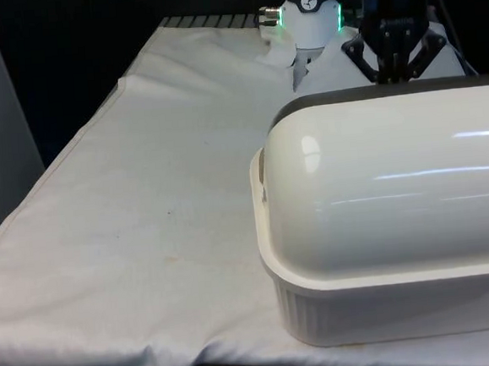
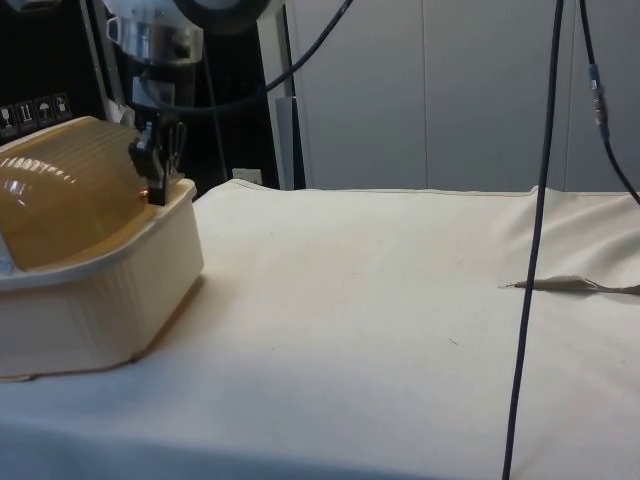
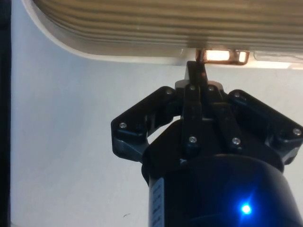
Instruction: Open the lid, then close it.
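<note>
Although my gripper [image 2: 158, 172] hangs right at the front lip of the bread box [image 1: 392, 222], with its fingers drawn tight together, I cannot say for certain that they pinch anything; in the wrist view they look pressed to each other, their tips touching or just short of a small amber handle [image 3: 222, 56] at the lower edge of the ribbed lid [image 2: 65, 185]. The box stands on the counter [image 2: 400, 300] directly before and beneath me, its rounded lid down over the cream base [image 2: 110, 300], so I judge the opening not yet begun. I take the lid to be light, stiff plastic, smooth and somewhat slippery on its curve, so the dome itself offers no purchase; the little handle is the one sensible place to hold or hook, and it is narrow, so a slight miss would slide off it. I expect the lid to roll up and back along its curve rather than lift straight, so my pull should follow that arc. The base is probably light too and might shift on the white cloth [image 1: 146, 225] if I drag sideways. Behind my gripper, away from the box, the counter lies bare and wide, giving good room to draw back; the box itself sits near the counter's edge.
</note>
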